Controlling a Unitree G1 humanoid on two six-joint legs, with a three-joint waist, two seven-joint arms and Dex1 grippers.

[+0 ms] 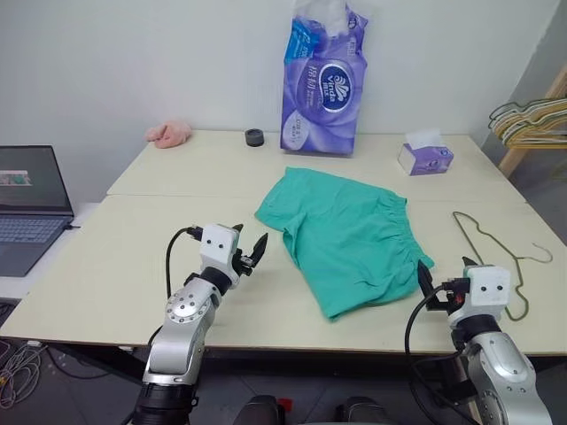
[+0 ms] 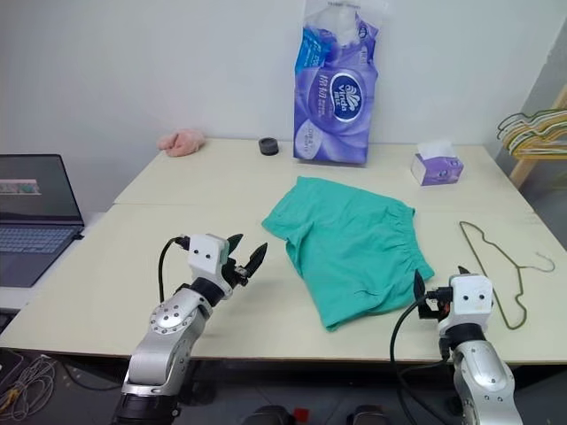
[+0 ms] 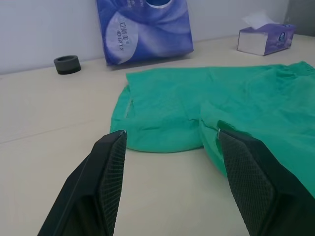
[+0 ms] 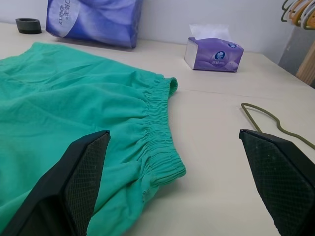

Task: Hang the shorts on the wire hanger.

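Shorts of soft teal-green fabric (image 1: 350, 239) lie flat and spread near the middle of the pale cream table (image 1: 115, 274), the gathered elastic waistband turned toward the robot's right and the leg openings toward its left. Just beside the waistband, apart from the cloth, a thin olive-grey wire hanger (image 1: 496, 257) lies flat on the table with its curled hook pointing toward the right edge.

The left hand (image 1: 250, 253) hovers near the leg end of the shorts, its two black fingers spread apart and holding nothing; in its wrist view the hem sits between the finger pads (image 3: 110, 167), ahead of them and untouched. The right hand (image 2: 436, 290) hangs at the table's near edge between the waistband corner and the hanger, fingers wide apart and empty.

Farther back stand a tall purple pack of tissue rolls (image 1: 323, 80), a small purple tissue box (image 1: 425, 157), a black ring-shaped object (image 1: 254, 136) and a pink cloth lump (image 1: 170, 134). An open laptop (image 1: 31, 208) sits to the left, and a bunch of coloured hangers (image 1: 532, 119) hangs at the far right.
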